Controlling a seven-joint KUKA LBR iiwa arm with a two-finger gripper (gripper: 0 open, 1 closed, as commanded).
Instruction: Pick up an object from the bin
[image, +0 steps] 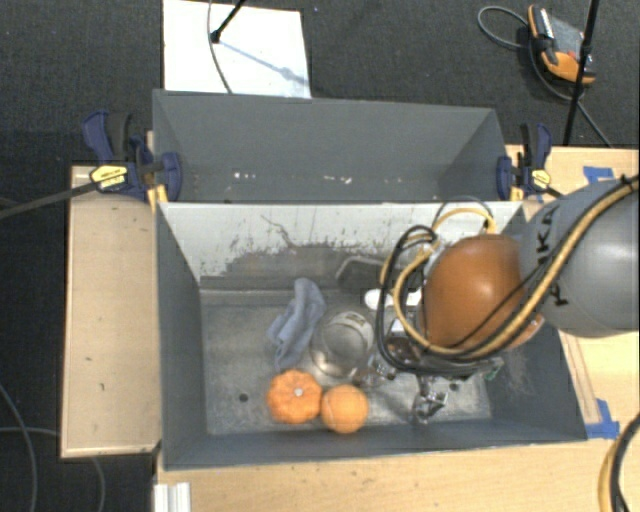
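The gripper (430, 402) sits low at the near right of the bin (180, 330), how far open cannot be told, nothing seen in it; the nearest thing, an orange ball (345, 409), lies just left; closing here may catch nothing, and a sideways nudge could roll it away.

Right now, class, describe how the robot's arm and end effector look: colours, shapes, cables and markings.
The arm is a thick, rounded grey tube with black lettering. At its wrist sits a smooth orange-brown dome cover. Black and pale yellow cables loop around it. Below, the end effector is small, dark and metallic.
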